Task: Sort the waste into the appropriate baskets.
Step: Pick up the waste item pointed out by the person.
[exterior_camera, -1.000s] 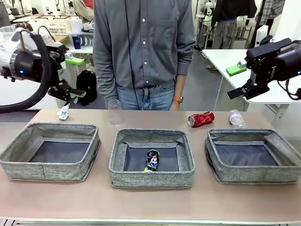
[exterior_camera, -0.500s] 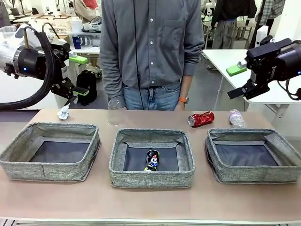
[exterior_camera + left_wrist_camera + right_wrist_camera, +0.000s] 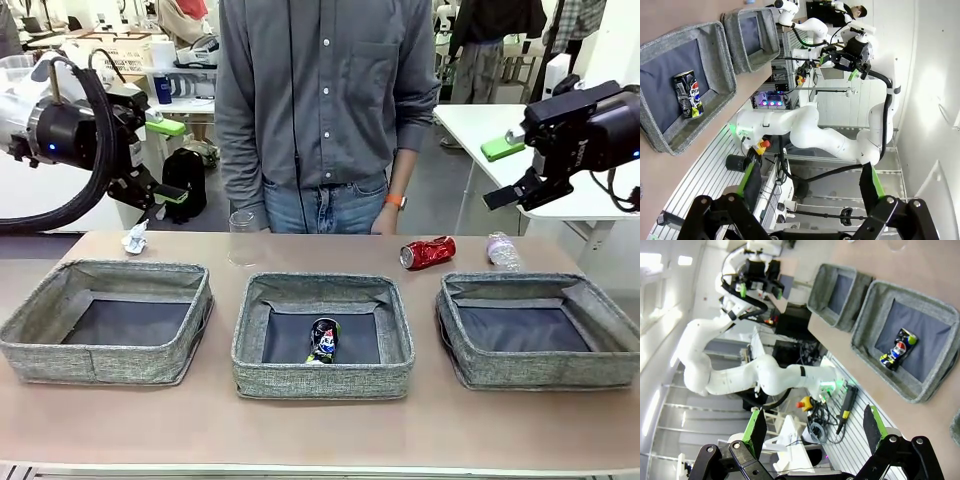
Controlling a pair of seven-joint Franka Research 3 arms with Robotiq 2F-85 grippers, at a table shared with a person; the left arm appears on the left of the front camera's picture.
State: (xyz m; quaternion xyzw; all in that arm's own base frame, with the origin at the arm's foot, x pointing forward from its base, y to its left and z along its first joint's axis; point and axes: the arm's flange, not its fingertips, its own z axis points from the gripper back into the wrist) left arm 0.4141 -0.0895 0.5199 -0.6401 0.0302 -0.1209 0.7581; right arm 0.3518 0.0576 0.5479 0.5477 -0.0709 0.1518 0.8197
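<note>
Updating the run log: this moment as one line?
left fingers open, raised | right fingers open, raised | dark blue can in middle basket | red can on table

Bright even light falling across the table (image 3: 320, 430), baskets (image 3: 323, 383) casting faint soft shadows, front view looking sharp, white wall (image 3: 935, 100) glaring in the left wrist view, ceiling lights (image 3: 685, 260) blowing out in the right, wide-angle lenses bending both wrist views' edges

Robotics lab — white robot arms (image 3: 805, 132), workbench (image 3: 472, 122)
</note>
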